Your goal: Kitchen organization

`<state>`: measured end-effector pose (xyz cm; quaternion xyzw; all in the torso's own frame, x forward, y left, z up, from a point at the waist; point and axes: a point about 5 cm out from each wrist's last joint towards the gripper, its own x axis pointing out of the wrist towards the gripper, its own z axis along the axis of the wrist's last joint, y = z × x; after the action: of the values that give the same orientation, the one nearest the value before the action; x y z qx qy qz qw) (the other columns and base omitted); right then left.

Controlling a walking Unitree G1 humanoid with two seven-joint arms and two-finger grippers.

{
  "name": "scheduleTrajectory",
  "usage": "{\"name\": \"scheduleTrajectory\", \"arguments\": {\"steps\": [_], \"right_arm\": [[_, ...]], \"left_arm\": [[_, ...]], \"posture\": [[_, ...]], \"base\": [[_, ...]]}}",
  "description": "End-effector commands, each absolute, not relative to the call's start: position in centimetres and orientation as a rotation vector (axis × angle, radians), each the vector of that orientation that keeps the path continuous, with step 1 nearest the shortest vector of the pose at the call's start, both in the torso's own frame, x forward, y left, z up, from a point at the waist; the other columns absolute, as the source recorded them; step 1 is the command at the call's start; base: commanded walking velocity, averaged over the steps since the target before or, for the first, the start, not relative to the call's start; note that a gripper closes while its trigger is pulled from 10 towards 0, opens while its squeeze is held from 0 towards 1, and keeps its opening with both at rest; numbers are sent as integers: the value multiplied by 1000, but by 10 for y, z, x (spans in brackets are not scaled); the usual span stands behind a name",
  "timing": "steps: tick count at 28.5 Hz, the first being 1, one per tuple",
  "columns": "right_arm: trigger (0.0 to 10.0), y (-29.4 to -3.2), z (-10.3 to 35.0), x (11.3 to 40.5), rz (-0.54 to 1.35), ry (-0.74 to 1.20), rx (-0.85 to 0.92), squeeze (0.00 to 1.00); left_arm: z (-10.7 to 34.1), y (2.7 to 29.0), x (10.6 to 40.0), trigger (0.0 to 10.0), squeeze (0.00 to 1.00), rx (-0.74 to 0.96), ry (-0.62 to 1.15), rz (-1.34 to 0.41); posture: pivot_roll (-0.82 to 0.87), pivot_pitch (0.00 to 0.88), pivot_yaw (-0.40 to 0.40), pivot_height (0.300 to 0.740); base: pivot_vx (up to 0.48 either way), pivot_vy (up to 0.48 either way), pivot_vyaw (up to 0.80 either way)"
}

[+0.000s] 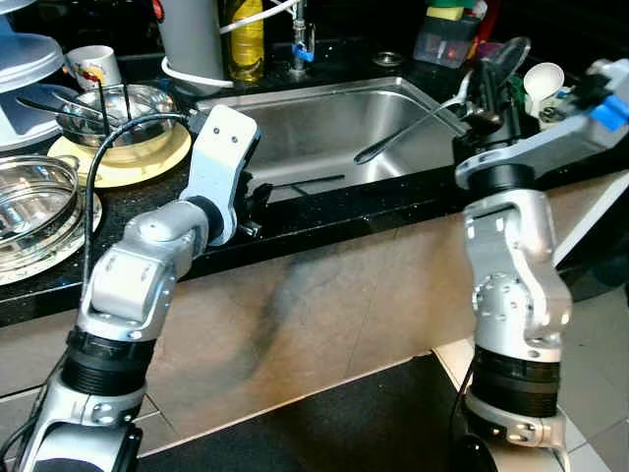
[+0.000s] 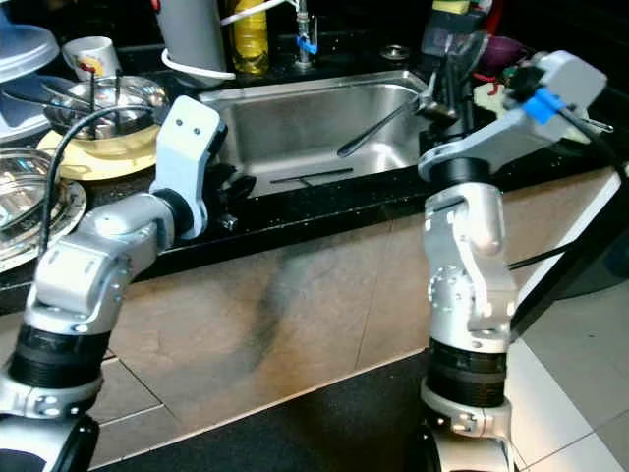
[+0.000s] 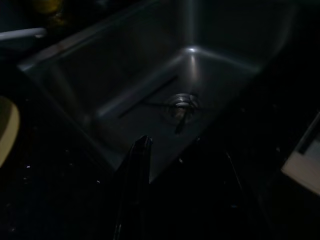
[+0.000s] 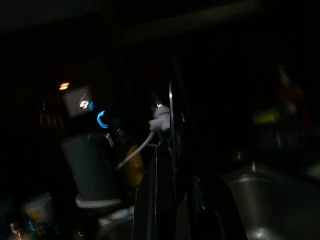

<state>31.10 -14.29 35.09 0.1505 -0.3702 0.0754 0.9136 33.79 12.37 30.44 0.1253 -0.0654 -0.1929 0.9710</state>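
1. A stainless sink [image 1: 324, 128] sits at upper centre of the head views, set into a black countertop [image 1: 334, 211] whose front edge runs across mid-frame; below it a tan cabinet front drops to the floor.
2. The basin floor is mostly open; a thin dark utensil [image 1: 310, 182] lies near its front wall, and the left wrist view shows it beside the drain [image 3: 181, 102].
3. The counter at upper left is crowded: a steel bowl [image 1: 113, 110] on a yellow plate [image 1: 147, 162], a mug [image 1: 93, 67] behind it, stacked steel dishes [image 1: 34, 211] at the left edge; a grey canister [image 1: 192, 39] and a yellow bottle [image 1: 246, 39] stand behind the sink.
4. The left gripper [image 1: 257, 202] hovers over the sink's front-left rim, forearm raised over the counter edge; its dark fingers [image 3: 137, 175] appear parted with nothing between them.
5. The right gripper [image 1: 482, 103] is lifted at the sink's right rim, wrist bent toward upper right; it seems clamped on a long-handled ladle [image 1: 408, 133] slanting down into the basin, though the grip itself is hard to tell.
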Motion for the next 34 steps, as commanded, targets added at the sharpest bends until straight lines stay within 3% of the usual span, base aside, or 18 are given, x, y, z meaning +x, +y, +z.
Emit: {"name": "scheduleTrajectory", "arguments": {"steps": [1, 7, 26, 34], "right_arm": [[10000, -127, 342, 312, 210, -776, 170, 0], [10000, -109, 325, 321, 294, -726, 21, 0], [10000, -119, 314, 323, 286, -748, -10, 0], [10000, -120, 308, 321, 280, -745, -26, 0]], "left_arm": [[305, 118, 340, 10000, 0, 233, -153, -390], [308, 122, 342, 10000, 0, 209, -205, -335], [314, 145, 332, 10000, 0, 86, -497, -217], [305, 151, 330, 10000, 0, 107, -501, -211]], "posture": [[-81, 165, -17, 740], [-78, 172, -20, 740], [-79, 173, -20, 740], [-81, 173, -18, 740]], "base": [[0, 0, 0], [0, 0, 0], [0, 0, 0], [0, 0, 0]]}}
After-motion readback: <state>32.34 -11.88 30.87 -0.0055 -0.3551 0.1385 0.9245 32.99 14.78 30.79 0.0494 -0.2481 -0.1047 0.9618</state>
